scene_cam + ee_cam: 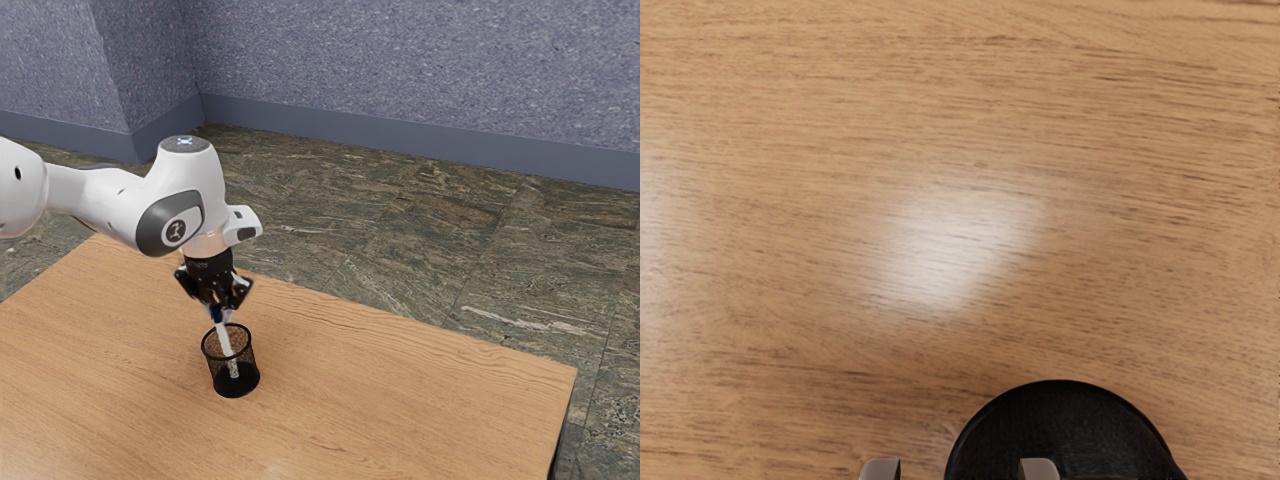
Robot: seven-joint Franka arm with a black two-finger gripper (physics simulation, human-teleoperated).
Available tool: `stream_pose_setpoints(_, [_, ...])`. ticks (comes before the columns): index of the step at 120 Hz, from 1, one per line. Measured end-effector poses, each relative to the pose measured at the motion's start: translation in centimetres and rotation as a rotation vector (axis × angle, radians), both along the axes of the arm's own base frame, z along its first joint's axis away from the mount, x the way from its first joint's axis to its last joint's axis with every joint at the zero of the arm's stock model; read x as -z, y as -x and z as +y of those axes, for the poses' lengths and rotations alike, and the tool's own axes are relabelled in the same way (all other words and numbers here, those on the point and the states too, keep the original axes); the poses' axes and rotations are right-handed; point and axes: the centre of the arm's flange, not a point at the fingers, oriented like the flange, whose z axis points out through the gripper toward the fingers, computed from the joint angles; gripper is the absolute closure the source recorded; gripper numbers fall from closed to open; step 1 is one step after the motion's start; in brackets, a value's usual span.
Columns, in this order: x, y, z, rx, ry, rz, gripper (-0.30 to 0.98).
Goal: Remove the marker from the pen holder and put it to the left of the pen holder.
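Note:
My gripper (217,303) points down just above the black mesh pen holder (236,384) in the exterior view. A white marker (227,342) with a dark blue upper end stands tilted in the holder, its top rising past the rim to between or beside the fingertips. In the wrist view the gripper (959,470) has its two grey fingertips well apart, and the round black pen holder (1065,420) lies partly beneath them. The marker's upper end is partly hidden by the gripper in the exterior view.
The wooden table (400,390) extends around the holder, with its far edge behind the gripper and a corner at the exterior view's right. Stone-patterned floor (410,220) and a speckled blue-grey wall (400,80) lie beyond.

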Motion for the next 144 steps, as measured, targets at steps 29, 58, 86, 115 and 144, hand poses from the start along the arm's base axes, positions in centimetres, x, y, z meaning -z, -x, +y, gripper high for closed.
stream_pose_setpoints(29, [-2.7, 0.6, 0.0, -0.001, -0.004, -0.039, 0.72])
stream_pose_setpoints(58, [-11.5, 1.2, 0.1, 0.004, -0.038, -0.169, 0.76])
stream_pose_setpoints(86, [-11.9, 0.3, 7.3, -0.134, -0.082, -0.044, 0.76])
stream_pose_setpoints(115, [-1.4, -7.0, 14.2, -0.244, 0.005, 0.344, 0.77])
stream_pose_setpoints(144, [5.1, -7.6, 14.9, -0.201, 0.107, 0.58, 0.63])
